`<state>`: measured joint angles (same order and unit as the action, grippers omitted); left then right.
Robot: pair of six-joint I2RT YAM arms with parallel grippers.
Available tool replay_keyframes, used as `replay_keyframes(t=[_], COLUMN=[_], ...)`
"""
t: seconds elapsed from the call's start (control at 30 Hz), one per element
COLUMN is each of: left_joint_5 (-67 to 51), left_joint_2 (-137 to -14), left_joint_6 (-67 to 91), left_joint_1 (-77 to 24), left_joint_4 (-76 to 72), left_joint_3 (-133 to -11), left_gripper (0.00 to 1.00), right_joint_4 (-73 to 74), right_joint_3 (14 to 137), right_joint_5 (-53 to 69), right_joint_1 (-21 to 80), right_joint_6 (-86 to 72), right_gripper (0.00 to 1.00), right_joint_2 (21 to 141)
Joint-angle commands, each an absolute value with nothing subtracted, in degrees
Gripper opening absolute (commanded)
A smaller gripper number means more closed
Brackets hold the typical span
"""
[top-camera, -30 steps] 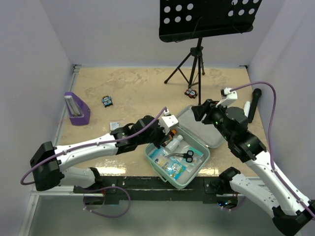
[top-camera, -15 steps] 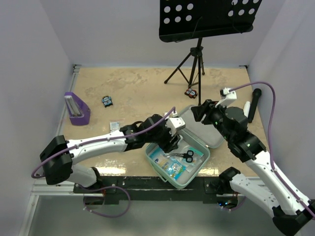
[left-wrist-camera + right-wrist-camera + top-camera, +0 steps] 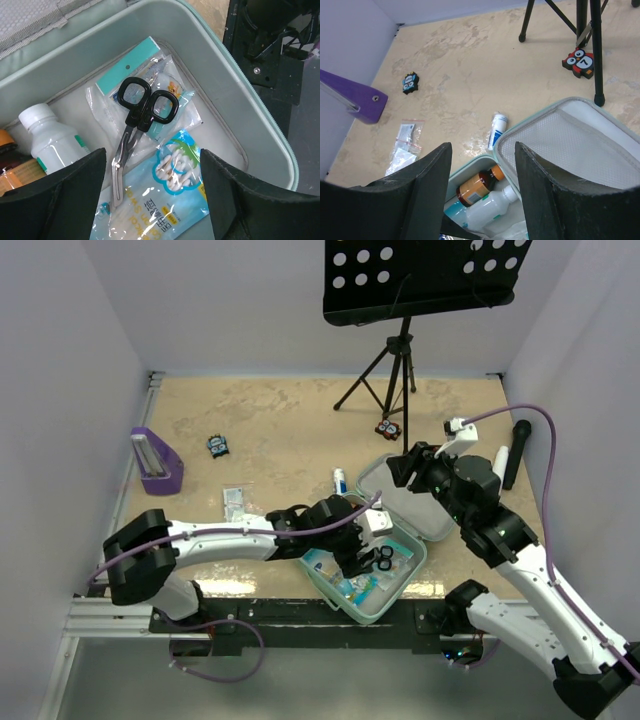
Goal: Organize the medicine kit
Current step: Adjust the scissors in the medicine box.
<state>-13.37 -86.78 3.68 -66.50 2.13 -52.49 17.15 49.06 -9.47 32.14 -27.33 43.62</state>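
Note:
The medicine kit (image 3: 412,562) lies open near the table's front edge, its mint-green lid (image 3: 425,510) folded back to the right. Inside are black-handled scissors (image 3: 145,112), a white bottle (image 3: 52,142), a cotton swab packet (image 3: 167,197) and an amber bottle (image 3: 477,186). My left gripper (image 3: 366,546) hangs over the kit's inside, open, with the scissors and the swab packet below its jaws (image 3: 152,200). Above the lid's back corner my right gripper (image 3: 404,470) stands open and empty, looking down at the bottles (image 3: 482,197).
A small white and blue tube (image 3: 340,480) lies on the table just behind the kit. Clear zip bags (image 3: 236,502) lie to the left, a purple stand (image 3: 155,462) farther left. A blue owl (image 3: 218,446), a red owl (image 3: 388,428) and a music stand's tripod (image 3: 400,370) are at the back.
My left gripper moved right and forward from the kit's back left corner to over its middle and opened. The right arm barely moved.

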Motion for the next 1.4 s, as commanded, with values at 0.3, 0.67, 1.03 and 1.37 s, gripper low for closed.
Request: replay_keyframes(t=[0.3,0.67,1.03,1.37], left_joint_5=[-11.2,-11.9,-14.3,-14.8], left_joint_2=[-94.7,-96.2,-98.4,-100.7], left_joint_6=[-8.5,-10.0,-10.8,-11.1], left_joint_1=[-66.4,-66.4,-66.4,-66.4], left_joint_4=[-0.4,-0.8,-0.1,2.5], left_joint_3=[-57.3,-58.8,-59.6,-59.9], left_gripper=[0.63,0.56,0.55,0.47], right_joint_4=[16.3,16.4,16.4,17.0], right_joint_3=[50.5,50.1,49.9,49.9], right_joint_5=[-9.4,-9.7,-9.7,-10.1], right_joint_1=[32.3,32.2,32.3,32.3], right_joint_6=[-26.5,-26.6,-26.6,-26.6], right_gripper=[0.58,0.58,0.58,0.58], right_joint_2=[42.9,42.7,42.5,42.0])
